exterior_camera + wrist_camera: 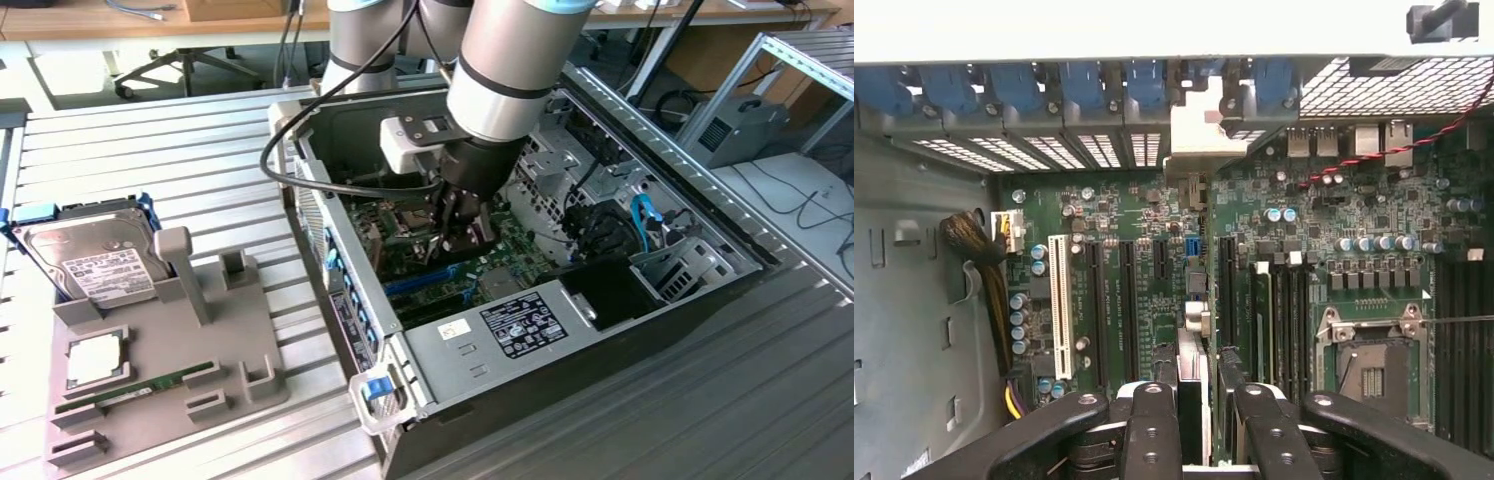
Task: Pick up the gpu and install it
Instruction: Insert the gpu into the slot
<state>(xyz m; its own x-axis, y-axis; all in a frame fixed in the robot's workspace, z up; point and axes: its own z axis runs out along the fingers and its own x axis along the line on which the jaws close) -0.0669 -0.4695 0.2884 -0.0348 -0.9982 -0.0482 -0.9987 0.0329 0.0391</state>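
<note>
**GPU held edge-on above the motherboard**

I see my pincer (1194, 420) partly closed on the gpu (1192, 330), gripping the card by its upper edge. The card stands upright inside the open computer case (441, 345), just over the green motherboard (1144, 270), its silver bracket (1199, 135) up against the case's rear slot openings.

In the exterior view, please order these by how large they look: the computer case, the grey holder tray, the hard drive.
1. computer case
2. grey holder tray
3. hard drive
All three clearly differ in apparent size.
</note>
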